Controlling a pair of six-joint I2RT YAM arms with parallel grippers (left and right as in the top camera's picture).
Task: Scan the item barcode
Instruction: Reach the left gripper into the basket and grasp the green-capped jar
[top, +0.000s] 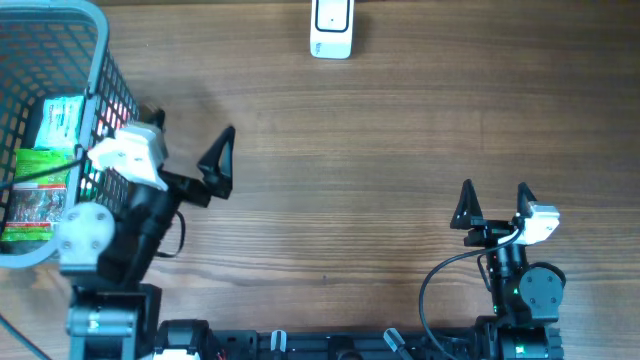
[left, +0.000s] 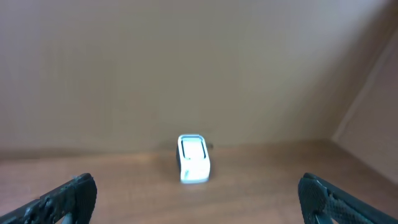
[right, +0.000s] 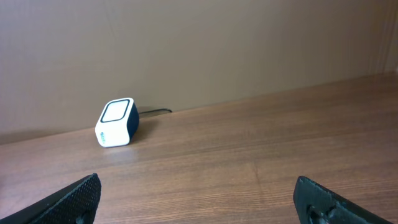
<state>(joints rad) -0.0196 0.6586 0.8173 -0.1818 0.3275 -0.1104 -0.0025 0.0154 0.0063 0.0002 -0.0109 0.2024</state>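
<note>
Left gripper, jaws wide and empty, sits beside the basket at the table's 10 o'clock; right gripper is equally open. Clear the rim, pinch the green packet inside, and keep its barcode uncovered for the 12 o'clock scanner.

A grey mesh basket sits at the wooden table's left edge; plain beige wall behind.

At the desk's near edge, the left gripper angles slightly rightward by the left corner while the right gripper points straight ahead, both jaws spread wide, empty.
</note>
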